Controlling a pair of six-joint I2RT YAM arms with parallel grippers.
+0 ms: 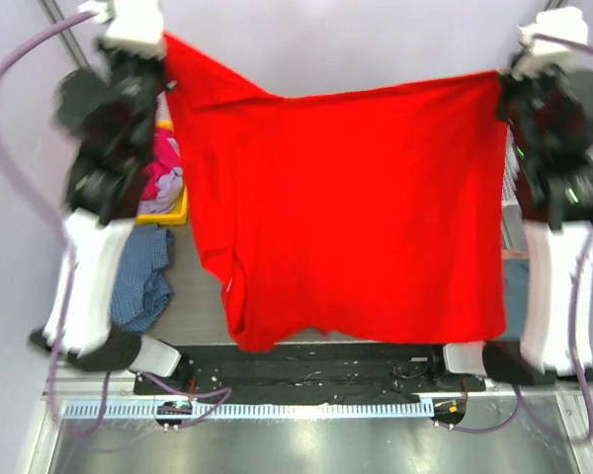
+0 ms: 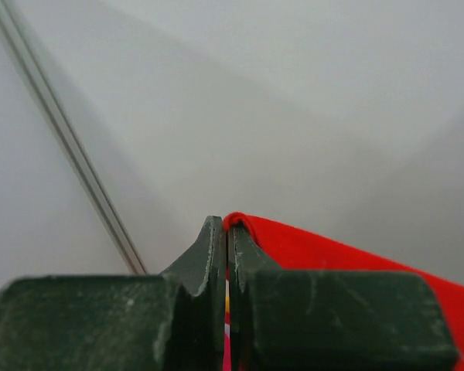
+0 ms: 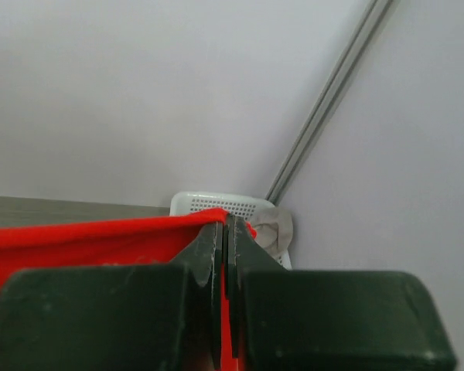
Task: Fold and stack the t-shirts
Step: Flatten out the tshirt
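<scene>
Black joints and white links on left arm (image 1: 104,168) and right arm (image 1: 558,168). Lavender cables (image 1: 20,44) at 9 and 3 o'clock. Scuffed dark green fingers (image 2: 332,317).

Fingers (image 2: 210,259) pinch red t-shirt (image 2: 329,253), probably its edge.

Surface (image 1: 196,301): grey tabletop.
Left side: yellow bin (image 1: 170,213) held pink clothing (image 1: 163,170).
Beside it: blue checked cloth (image 1: 143,278) lay crumpled.

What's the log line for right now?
left gripper: shut on red t-shirt | right gripper: shut on same | t-shirt: hanging spread between them
</scene>
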